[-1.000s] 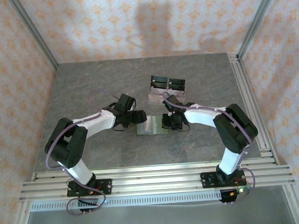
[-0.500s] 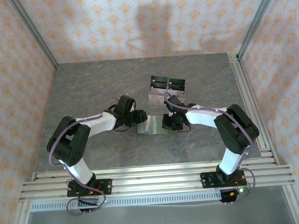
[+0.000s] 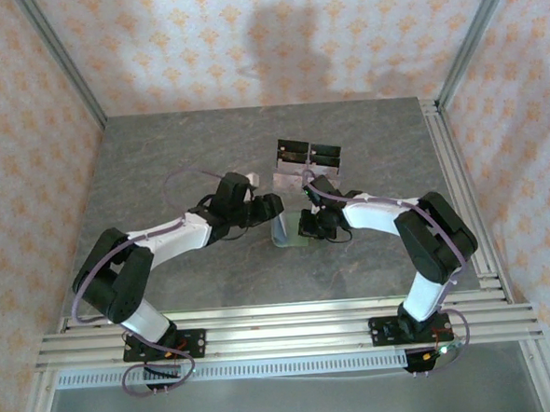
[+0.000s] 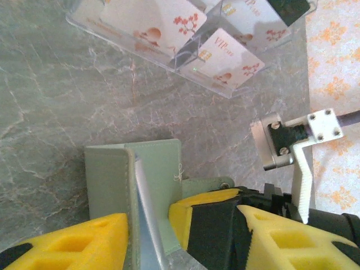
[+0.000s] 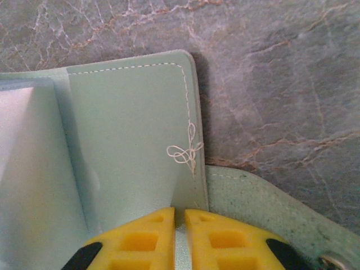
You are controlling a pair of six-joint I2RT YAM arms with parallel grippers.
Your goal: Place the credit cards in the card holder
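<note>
Pinching one edge of the card holder at mid-table, the right gripper has its fingers closed on the green flap. The left gripper straddles the raised fold; whether it squeezes, I cannot tell. Just beyond, the credit cards stand in a clear stand. Bare table lies open toward the left edge and far corners.

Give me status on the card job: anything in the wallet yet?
Done: the card holder lies open, one panel raised. In hand: the right gripper is pinched shut on its edge; the left gripper stands open astride the raised panel, no card held. Left: all of it. The credit cards sit in the clear stand; none visible in the holder.
</note>
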